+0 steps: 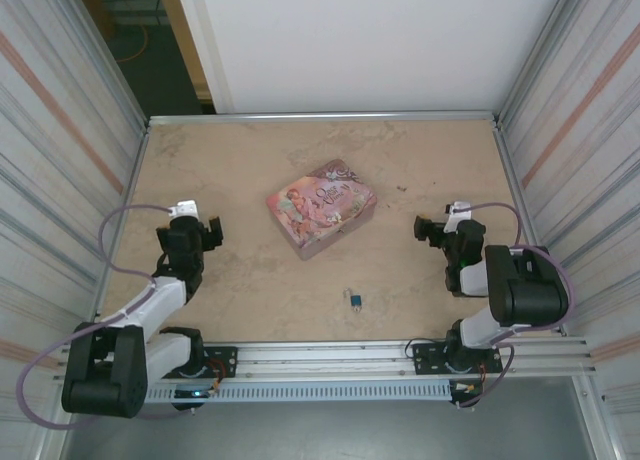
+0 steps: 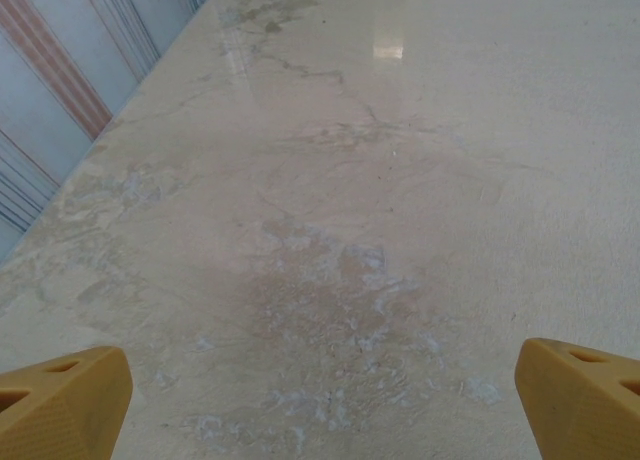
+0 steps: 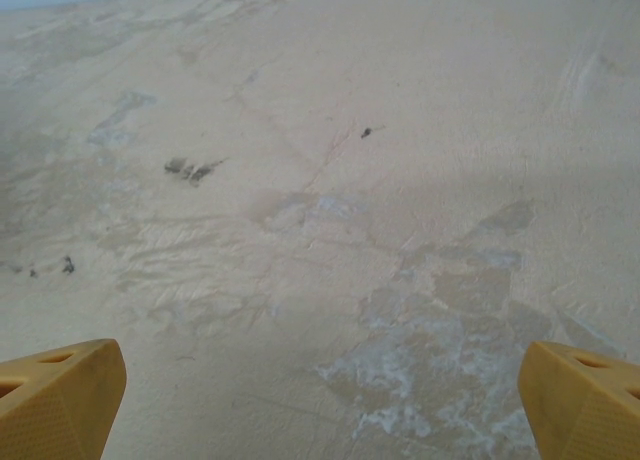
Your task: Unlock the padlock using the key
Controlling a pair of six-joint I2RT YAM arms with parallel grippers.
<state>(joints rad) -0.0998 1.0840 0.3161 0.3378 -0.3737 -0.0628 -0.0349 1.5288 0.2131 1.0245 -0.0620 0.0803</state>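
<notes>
- The padlock [image 1: 355, 300] is a tiny blue speck on the table [image 1: 250, 280], low in the top view and just right of centre, close to the rail [image 1: 330, 357] that carries the arm bases.
- At that size its shackle is hard to make out, and I cannot tell whether a key lies with it.
- The pink illustrated tin [image 1: 322, 208] lies flat near the middle of the frame, turned at an angle. It is up-frame and slightly left of the padlock, and well apart from it.
- The left gripper [image 1: 193, 223] sits at centre left of the top view, with bare tabletop between it and the padlock.
- In the left wrist view, the left gripper [image 2: 320, 405] has its yellow fingers [image 2: 60, 405] spread wide into the bottom corners. They hold nothing, and worn marbled tabletop lies between them.
- The right gripper [image 1: 440, 225] sits at centre right of the top view, up-frame and to the right of the padlock.
- In the right wrist view, the right gripper [image 3: 320, 400] has its fingers [image 3: 585, 400] just as far apart and empty.
- A few dark specks [image 3: 190, 168] dot the tabletop in the upper left of the right wrist view.
- Ribbed metal walls [image 1: 60, 160] close in both sides, and a lilac cable [image 1: 120, 230] loops beside each arm.
</notes>
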